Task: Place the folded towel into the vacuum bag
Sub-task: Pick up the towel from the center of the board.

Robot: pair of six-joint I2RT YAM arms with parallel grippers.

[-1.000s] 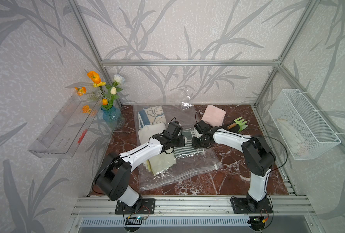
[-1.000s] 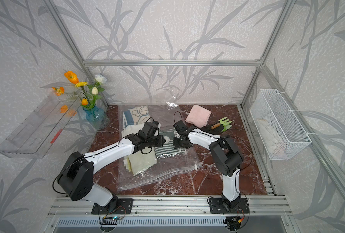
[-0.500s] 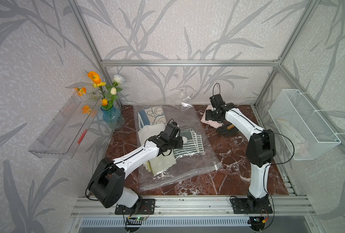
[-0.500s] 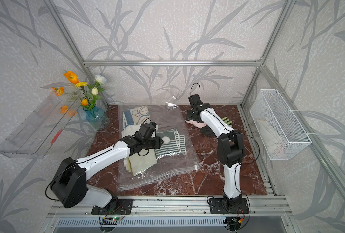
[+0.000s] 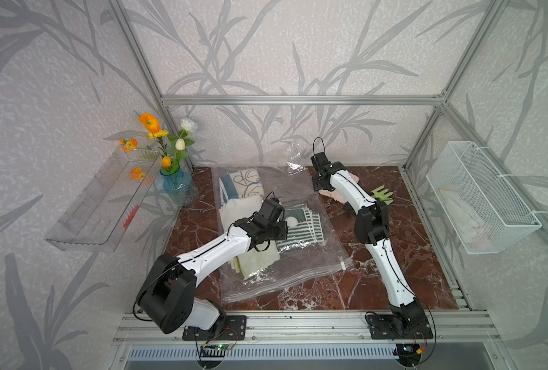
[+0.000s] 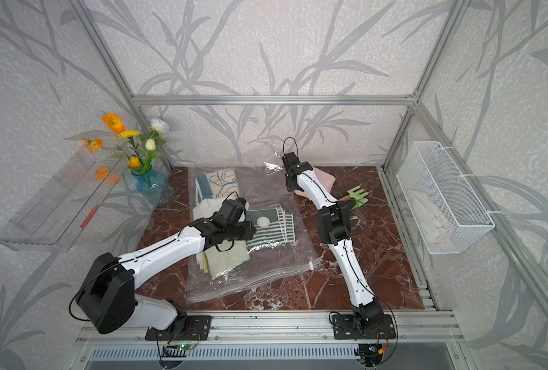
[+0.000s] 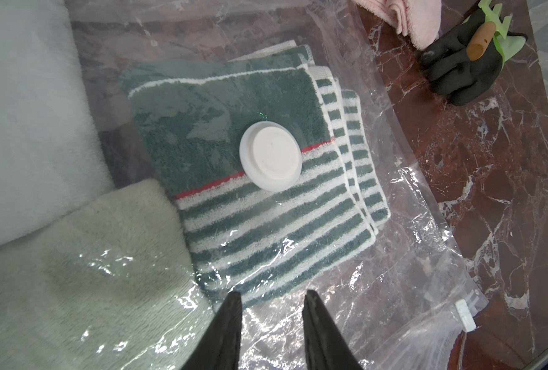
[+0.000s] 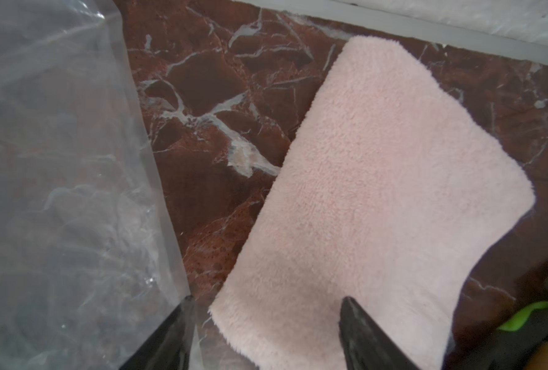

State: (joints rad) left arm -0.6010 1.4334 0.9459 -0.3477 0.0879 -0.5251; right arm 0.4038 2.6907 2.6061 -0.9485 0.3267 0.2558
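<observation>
The folded towel [image 8: 378, 179], pink and fluffy, lies on the marble outside the bag at the back right, also seen in both top views [image 5: 353, 178] [image 6: 326, 179]. My right gripper [image 8: 266, 299] hangs open just above its near edge, one finger by the bag's rim [image 5: 318, 187] [image 6: 290, 186]. The vacuum bag [image 5: 301, 256] [image 6: 266, 272] lies flat mid-table, its white valve [image 7: 270, 160] over a green striped towel [image 7: 221, 109] inside. My left gripper [image 7: 272, 294] is open over the bag film, holding nothing [image 5: 280, 230].
Inside the bag are also a pale green towel [image 7: 74, 272] and a white one [image 7: 26, 112]. A black glove with a green hand rake [image 7: 465, 64] lies right of the pink towel. A flower vase [image 5: 173, 187], clear shelf [image 5: 102, 198] and wire basket [image 5: 478, 198] line the sides.
My right arm has left the middle of the bag, swung to the back over the pink towel, and its jaws have opened wider. The left gripper has barely shifted.
</observation>
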